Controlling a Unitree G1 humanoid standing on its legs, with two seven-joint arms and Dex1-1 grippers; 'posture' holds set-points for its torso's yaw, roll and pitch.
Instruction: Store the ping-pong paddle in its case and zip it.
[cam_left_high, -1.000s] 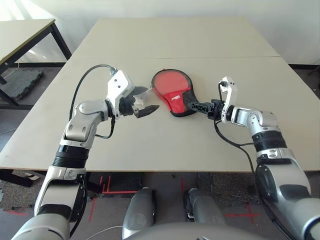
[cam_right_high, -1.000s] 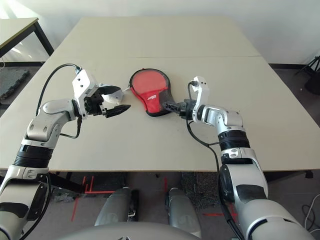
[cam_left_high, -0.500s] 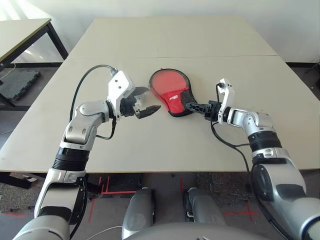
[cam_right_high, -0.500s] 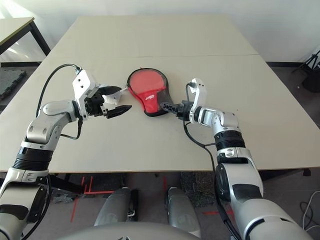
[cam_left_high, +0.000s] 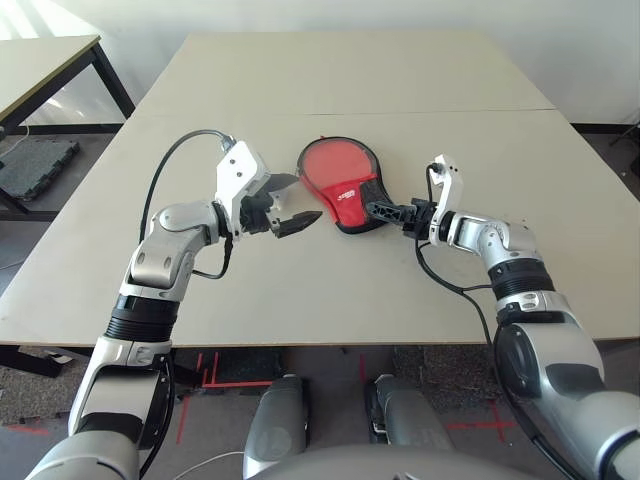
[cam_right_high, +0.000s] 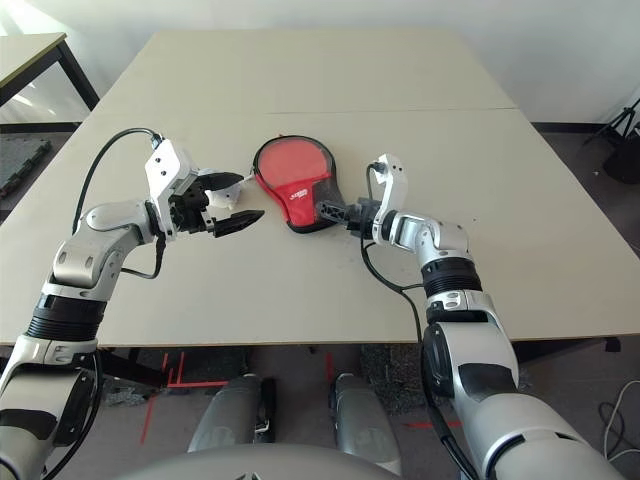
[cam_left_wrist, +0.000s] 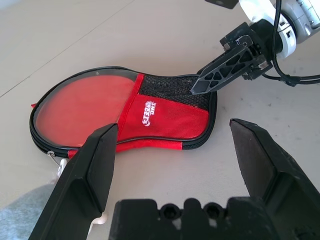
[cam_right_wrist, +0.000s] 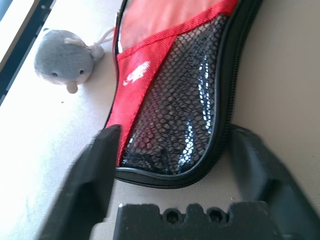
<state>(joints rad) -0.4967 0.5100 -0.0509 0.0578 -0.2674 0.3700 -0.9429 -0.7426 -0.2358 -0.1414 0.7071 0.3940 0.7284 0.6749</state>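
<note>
The red case (cam_left_high: 345, 192) lies flat mid-table, its black mesh narrow end (cam_right_wrist: 175, 115) pointing toward my right arm. Inside its black zipper rim, at the round end, shows the ping-pong paddle's red face (cam_left_wrist: 85, 100); the handle is hidden. My right gripper (cam_left_high: 375, 210) is low at the narrow end, open, with one finger (cam_right_wrist: 92, 175) on each side of the mesh tip. My left gripper (cam_left_high: 305, 198) hovers open just left of the case (cam_left_wrist: 165, 112), holding nothing.
A small grey lump with a white cord (cam_right_wrist: 62, 70) sits on the table beside the case's round end, behind my left gripper. A second table (cam_left_high: 45, 60) stands at the far left across a gap. The main table's far half is bare.
My right gripper has slid left, and its fingers now straddle the case's narrow end. The left arm and the case have stayed where they were.
</note>
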